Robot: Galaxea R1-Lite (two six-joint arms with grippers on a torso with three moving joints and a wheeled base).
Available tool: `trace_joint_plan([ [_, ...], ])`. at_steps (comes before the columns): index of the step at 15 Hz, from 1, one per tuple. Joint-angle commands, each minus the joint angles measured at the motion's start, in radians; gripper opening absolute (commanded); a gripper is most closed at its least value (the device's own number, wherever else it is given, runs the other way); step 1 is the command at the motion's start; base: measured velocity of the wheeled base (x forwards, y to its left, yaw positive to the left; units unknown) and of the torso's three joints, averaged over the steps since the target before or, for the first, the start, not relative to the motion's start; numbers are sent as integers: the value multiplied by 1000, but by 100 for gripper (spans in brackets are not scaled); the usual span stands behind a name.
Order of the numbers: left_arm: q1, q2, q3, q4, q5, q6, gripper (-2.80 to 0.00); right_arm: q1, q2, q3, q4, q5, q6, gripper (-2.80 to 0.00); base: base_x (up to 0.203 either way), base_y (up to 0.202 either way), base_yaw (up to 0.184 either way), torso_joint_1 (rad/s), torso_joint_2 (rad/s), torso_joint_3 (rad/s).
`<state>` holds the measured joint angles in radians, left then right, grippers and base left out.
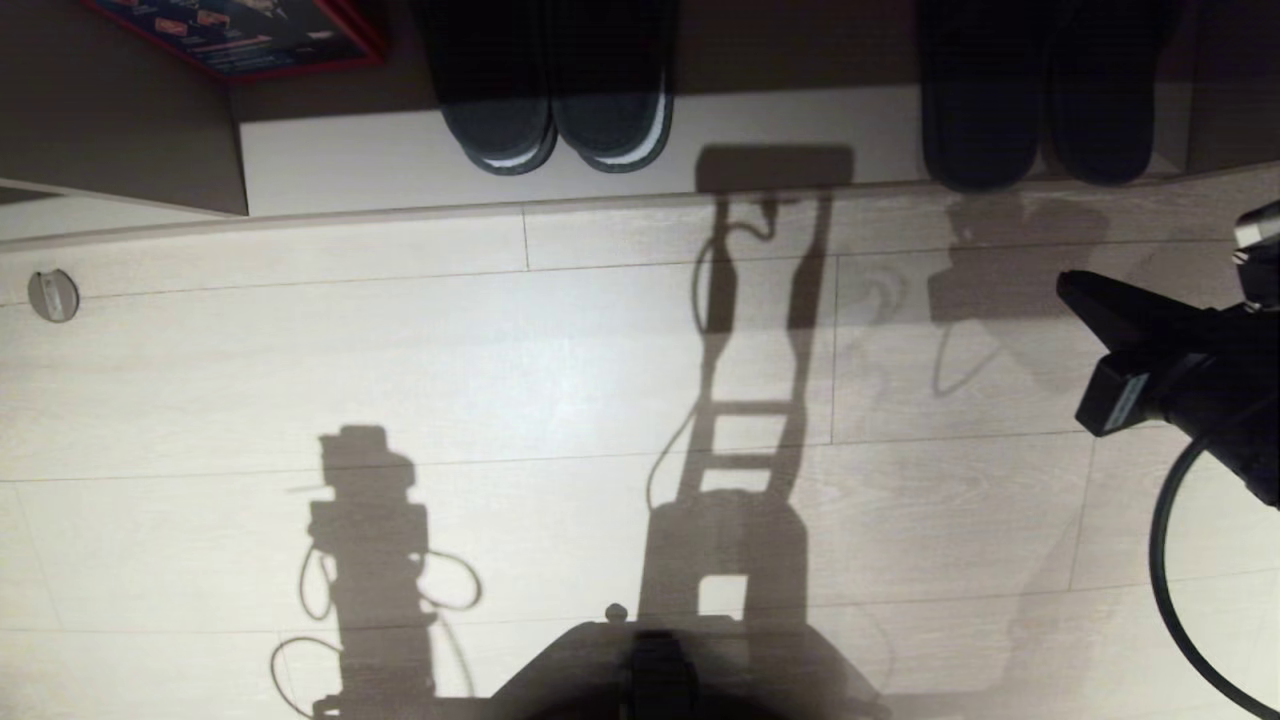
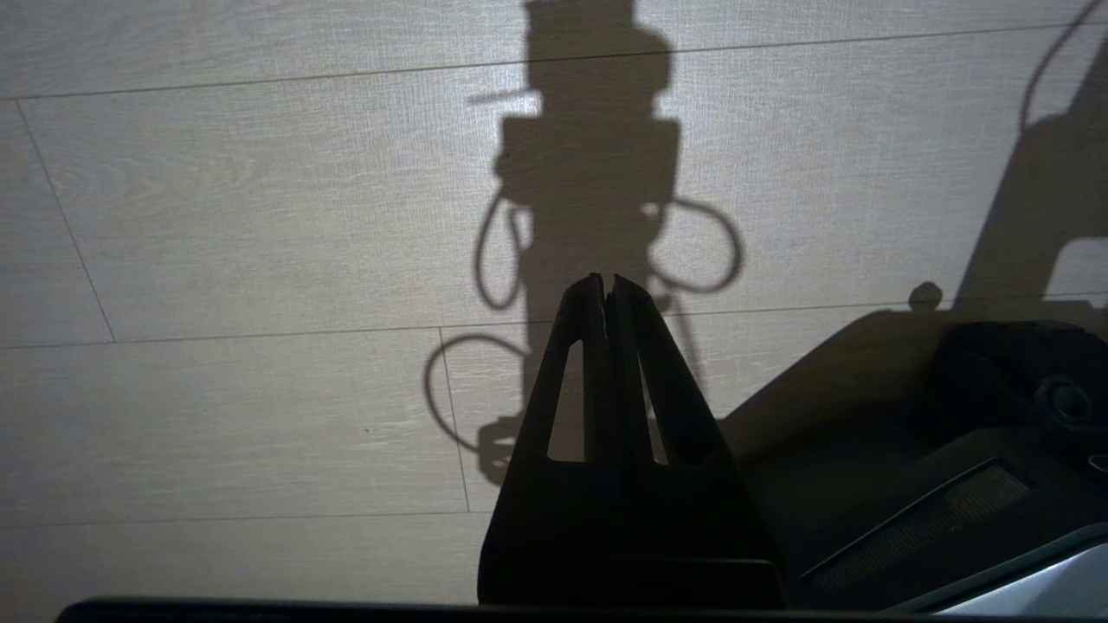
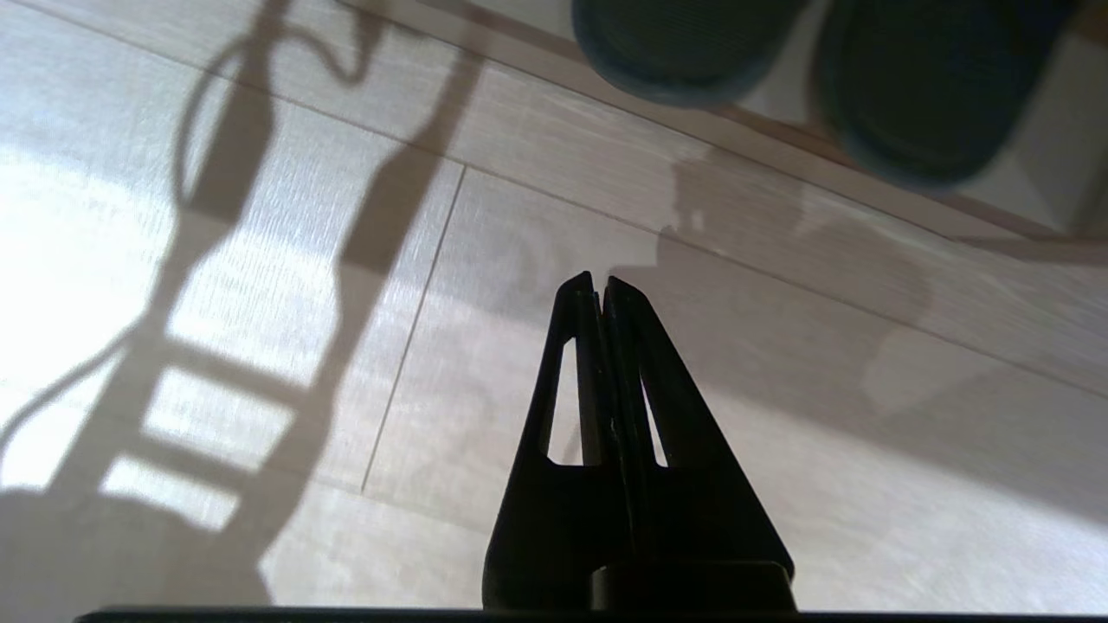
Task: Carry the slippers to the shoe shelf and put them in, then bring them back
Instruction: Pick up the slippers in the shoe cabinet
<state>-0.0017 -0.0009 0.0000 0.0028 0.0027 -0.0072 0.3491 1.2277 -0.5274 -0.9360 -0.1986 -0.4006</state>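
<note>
The slippers [image 1: 985, 120], a uniform grey-blue pair, lie side by side in the shoe shelf [image 1: 400, 160] at its right end, their rounded ends reaching its front lip. The right wrist view shows both slippers [image 3: 684, 43] just beyond the lip. My right gripper [image 1: 1068, 285] hangs over the floor in front of them, a short way off, pointing toward the shelf. It [image 3: 600, 281] is shut and holds nothing. My left gripper [image 2: 606, 281] is shut too, empty, parked above bare floor beside my base.
A darker pair with pale rims [image 1: 555, 110] sits further left in the shelf. A red-edged box [image 1: 240, 30] lies at the back left above a cabinet panel [image 1: 120, 130]. A round floor fitting [image 1: 53, 295] is at left. My base [image 1: 660, 670] is nearest.
</note>
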Motion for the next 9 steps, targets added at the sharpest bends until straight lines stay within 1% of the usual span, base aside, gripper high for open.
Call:
trace_joint_plan([
  [1,0,1,0,0,0,0,-280,2,-118,41,4,-2,-2,-280,0,0,0,0,0,0],
  [3,0,1,0,0,0,0,-280,-6,-297,76,61,-2,11,-280,0,0,0,0,0,0],
  [5,0,1,0,0,0,0,-280,-40,-492,121,148,0,56,-280,0,0,0,0,0,0],
  [7,0,1,0,0,0,0,-280,-102,-692,192,235,14,106,-280,0,0,0,0,0,0],
  [9,0,1,0,0,0,0,-280,-199,-841,292,300,33,148,-280,0,0,0,0,0,0],
])
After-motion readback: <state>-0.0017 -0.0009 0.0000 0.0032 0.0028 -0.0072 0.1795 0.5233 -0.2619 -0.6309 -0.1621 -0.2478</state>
